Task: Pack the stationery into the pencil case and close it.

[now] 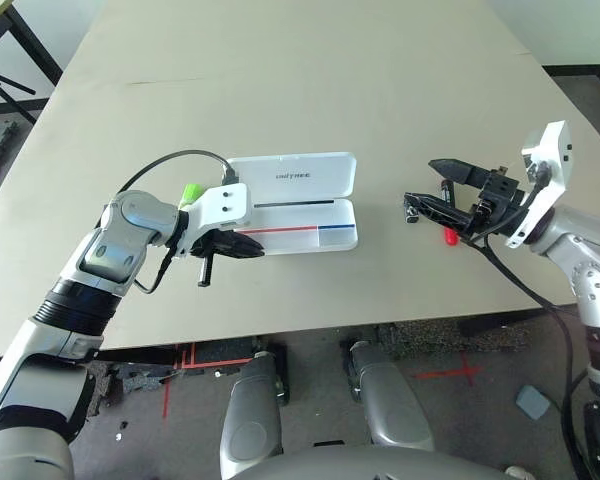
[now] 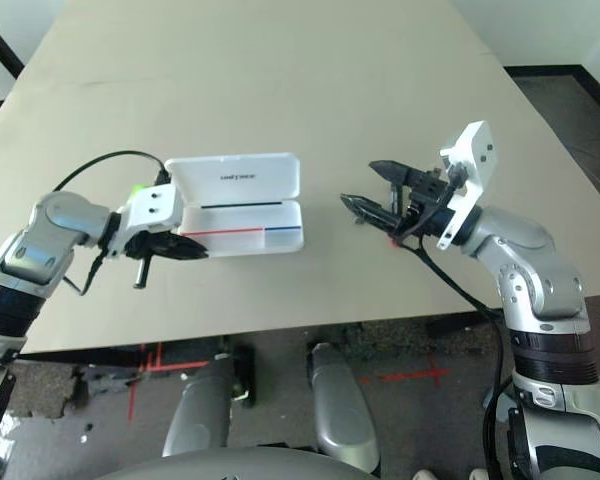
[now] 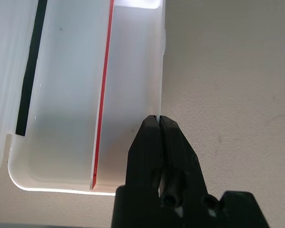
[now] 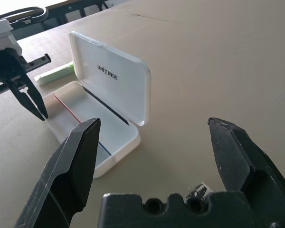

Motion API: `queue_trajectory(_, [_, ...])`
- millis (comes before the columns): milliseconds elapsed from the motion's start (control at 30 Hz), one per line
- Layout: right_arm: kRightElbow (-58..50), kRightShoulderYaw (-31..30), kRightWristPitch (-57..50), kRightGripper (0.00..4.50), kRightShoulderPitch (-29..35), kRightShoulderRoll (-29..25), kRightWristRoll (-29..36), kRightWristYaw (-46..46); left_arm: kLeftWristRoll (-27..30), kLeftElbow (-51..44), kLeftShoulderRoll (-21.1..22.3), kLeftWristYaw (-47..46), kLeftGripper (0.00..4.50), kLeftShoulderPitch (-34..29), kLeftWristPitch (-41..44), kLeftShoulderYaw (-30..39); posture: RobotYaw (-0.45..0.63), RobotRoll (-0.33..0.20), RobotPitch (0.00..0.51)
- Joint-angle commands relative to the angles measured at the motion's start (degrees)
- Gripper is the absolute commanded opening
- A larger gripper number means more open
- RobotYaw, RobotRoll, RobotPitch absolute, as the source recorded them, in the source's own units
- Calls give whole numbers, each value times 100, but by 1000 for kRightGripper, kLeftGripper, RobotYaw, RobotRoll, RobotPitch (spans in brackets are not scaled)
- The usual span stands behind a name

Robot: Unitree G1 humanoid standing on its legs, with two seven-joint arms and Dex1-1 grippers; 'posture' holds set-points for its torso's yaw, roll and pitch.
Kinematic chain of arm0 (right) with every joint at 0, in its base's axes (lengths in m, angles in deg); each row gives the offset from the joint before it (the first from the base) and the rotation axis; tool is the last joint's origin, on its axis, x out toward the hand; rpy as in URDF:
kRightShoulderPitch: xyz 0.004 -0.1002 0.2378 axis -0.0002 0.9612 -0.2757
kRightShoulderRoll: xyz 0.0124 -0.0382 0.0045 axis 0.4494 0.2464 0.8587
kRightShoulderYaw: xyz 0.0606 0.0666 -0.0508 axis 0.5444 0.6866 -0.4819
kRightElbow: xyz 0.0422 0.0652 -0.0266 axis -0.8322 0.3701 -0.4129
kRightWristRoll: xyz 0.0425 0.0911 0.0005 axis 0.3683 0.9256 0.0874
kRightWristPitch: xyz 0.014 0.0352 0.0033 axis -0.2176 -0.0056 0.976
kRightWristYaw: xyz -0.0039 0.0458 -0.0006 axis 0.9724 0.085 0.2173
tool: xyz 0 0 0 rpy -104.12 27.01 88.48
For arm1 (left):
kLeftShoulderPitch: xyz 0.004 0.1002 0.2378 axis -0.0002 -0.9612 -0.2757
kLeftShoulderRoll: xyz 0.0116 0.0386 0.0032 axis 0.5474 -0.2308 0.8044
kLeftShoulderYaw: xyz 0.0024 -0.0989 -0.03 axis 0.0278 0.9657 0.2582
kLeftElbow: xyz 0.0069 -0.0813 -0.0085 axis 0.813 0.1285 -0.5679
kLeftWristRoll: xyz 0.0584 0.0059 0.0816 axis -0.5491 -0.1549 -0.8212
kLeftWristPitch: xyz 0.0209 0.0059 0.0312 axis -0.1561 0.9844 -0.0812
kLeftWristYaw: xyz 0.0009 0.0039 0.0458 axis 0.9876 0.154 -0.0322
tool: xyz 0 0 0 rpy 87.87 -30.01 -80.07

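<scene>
Left eye view: the pencil case (image 1: 298,205) lies open near the middle of the tan table (image 1: 300,80). It is a flat white plastic box with rounded corners; its lid stands up on the far side with dark lettering on it, and the tray shows a black line, then a stripe that runs red and turns blue. The left gripper (image 1: 248,246) sits at the tray's left near corner with its black fingers pressed together and the tray's thin near wall between them. A lime-green highlighter (image 1: 191,192) peeks out just behind the left wrist, beside the case's left end. To the right of the case, well apart from it, the right gripper (image 1: 427,188) hangs with its fingers spread wide and empty. A red marker (image 1: 450,236) lies on the table under that gripper, mostly hidden by it.

Left wrist view: the two fingertips (image 3: 151,124) pinch the tray's outer wall. The tray is glossy white inside, crossed by a thin red stripe and a black line.

Right wrist view: the lid reads "UNITREE" and stands upright. The green highlighter lies on the table behind the case. The wide-open fingers (image 4: 71,166) frame the case, and a small silver-and-black piece (image 4: 198,191) lies between their roots.
</scene>
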Motion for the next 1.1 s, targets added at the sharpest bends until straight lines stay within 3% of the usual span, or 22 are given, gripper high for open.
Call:
queue_trajectory(33, [82,-85,54,4500,-50,-37,-71,-117,97,-398,42,-117,1062,-213,351,83,-151,0,242])
queue_trajectory(333, [153,-87,19,4500,-103,-65,-95,-240,722,-1400,325,-153,4459,-651,524,799,-134,0,246])
queue_trajectory(700, [-106,312,-418,4500,28,-28,225,194,1544,-1749,705,-347,4459,-1147,621,1940,-148,0,245])
queue_trajectory(800, [-282,429,-693,4500,54,15,73,871,1553,-1700,655,-452,4459,-1161,583,1931,-166,0,245])
queue_trajectory(967, [-450,832,-1392,4500,-208,452,-373,2949,1559,-1545,491,-600,4459,-1054,500,1860,-201,0,250])
queue_trajectory(1100, [-813,1092,-2205,4500,-190,724,-342,3943,1555,-1421,395,-613,4459,-965,413,1789,-227,0,253])
